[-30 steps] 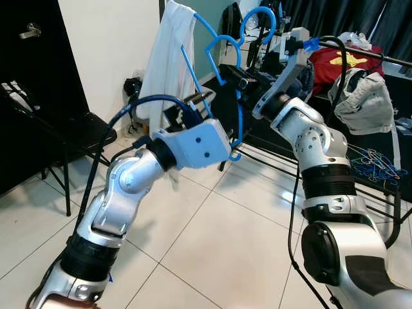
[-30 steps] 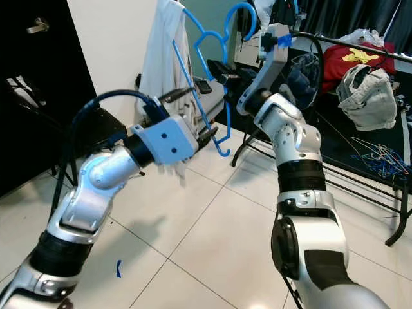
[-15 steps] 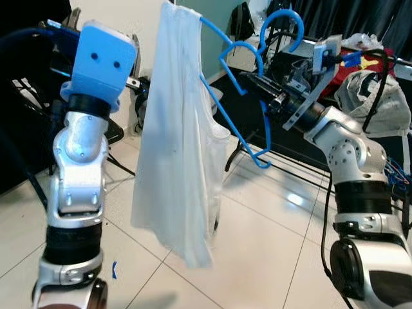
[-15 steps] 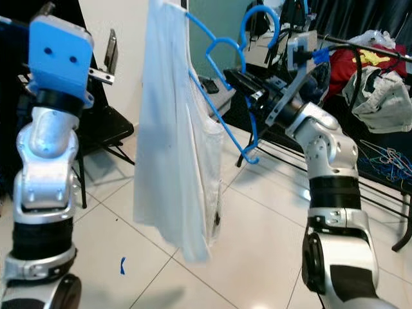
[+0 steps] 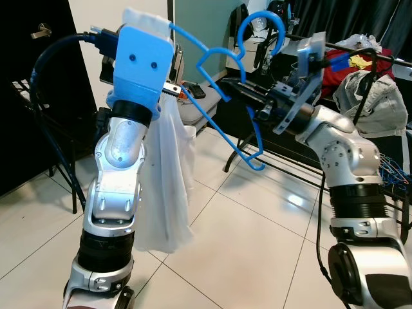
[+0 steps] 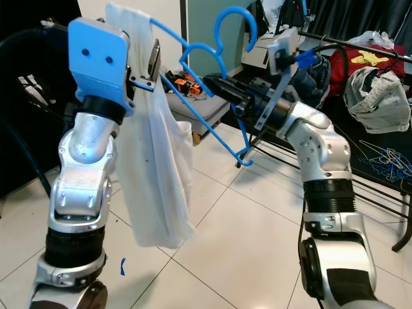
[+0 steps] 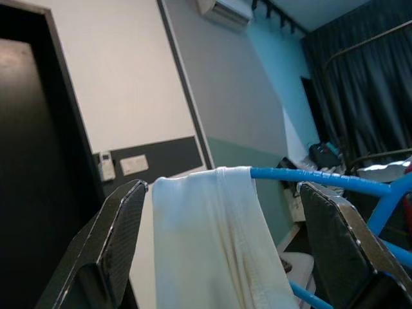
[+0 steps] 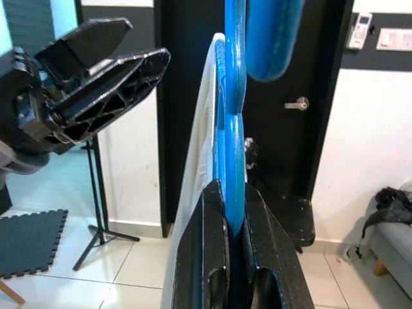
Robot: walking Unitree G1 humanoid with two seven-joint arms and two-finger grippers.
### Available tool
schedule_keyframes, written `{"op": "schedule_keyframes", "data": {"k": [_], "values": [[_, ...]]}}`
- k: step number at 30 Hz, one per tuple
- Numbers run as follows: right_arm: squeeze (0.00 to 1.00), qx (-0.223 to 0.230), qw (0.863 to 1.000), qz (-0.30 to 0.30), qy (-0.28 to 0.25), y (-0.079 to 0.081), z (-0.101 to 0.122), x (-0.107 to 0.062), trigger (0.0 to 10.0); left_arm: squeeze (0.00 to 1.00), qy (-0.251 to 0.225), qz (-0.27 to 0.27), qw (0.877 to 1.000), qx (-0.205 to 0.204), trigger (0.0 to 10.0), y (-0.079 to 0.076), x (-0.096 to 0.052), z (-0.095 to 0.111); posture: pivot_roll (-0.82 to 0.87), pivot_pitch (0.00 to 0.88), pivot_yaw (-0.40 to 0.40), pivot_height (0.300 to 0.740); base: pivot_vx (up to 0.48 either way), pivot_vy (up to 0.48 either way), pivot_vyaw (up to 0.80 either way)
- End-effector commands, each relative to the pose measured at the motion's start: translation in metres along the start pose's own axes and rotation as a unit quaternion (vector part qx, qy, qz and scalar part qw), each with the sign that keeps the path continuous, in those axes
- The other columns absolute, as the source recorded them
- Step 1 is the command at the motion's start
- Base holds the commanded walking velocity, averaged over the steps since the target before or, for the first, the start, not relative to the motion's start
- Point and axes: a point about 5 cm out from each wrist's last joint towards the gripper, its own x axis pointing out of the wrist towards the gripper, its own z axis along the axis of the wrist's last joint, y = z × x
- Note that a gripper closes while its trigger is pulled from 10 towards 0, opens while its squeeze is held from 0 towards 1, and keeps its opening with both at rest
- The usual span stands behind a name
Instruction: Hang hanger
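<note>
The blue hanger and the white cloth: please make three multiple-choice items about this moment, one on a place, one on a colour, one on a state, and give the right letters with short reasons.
1. Where does the white garment hang?
A. On the end of the hanger by the left gripper
B. On the floor tiles
C. Over the right arm's elbow

2. What colour is the hanger?
A. Red
B. Blue
C. Black

3. How does the right gripper stand to the hanger?
A. Open and far from it
B. Shut on it
C. Resting under it without grip

Answers: 1 A, the left wrist view shows the cloth draped over the blue bar between the open fingers of the left gripper. 2 B, it is blue in all views. 3 B, the right wrist view shows both fingers pressed on the blue bar.
</note>
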Motion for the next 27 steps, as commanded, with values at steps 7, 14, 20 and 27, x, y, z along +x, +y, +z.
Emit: {"op": "schedule_keyframes", "data": {"k": [7,14,20,27], "values": [[0.0,-0.006,1.0,0.006,-0.019,0.01,0.003,0.008,10.0,0.0,0.039,0.015,0.998,0.037,10.0,0.004,-0.005,-0.007,-0.02,0.0,-0.055,0.74,0.0,0.0,0.0],[0.0,-0.006,0.999,0.017,-0.031,0.016,0.008,0.012,10.0,0.0,0.087,0.016,0.995,0.045,10.0,-0.001,-0.009,-0.02,-0.03,0.0,-0.051,0.74,0.0,0.0,0.0],[0.0,-0.008,0.999,0.023,-0.034,0.02,0.009,0.013,10.0,0.0,0.102,0.019,0.993,0.049,10.0,-0.003,-0.01,-0.023,-0.03,0.0,-0.049,0.74,0.0,0.0,0.0],[0.0,-0.005,0.999,0.027,-0.035,0.025,0.008,0.014,10.0,0.0,0.106,0.023,0.993,0.052,4.8,-0.001,-0.008,-0.023,-0.03,0.0,-0.044,0.74,0.0,0.0,0.0]]}}
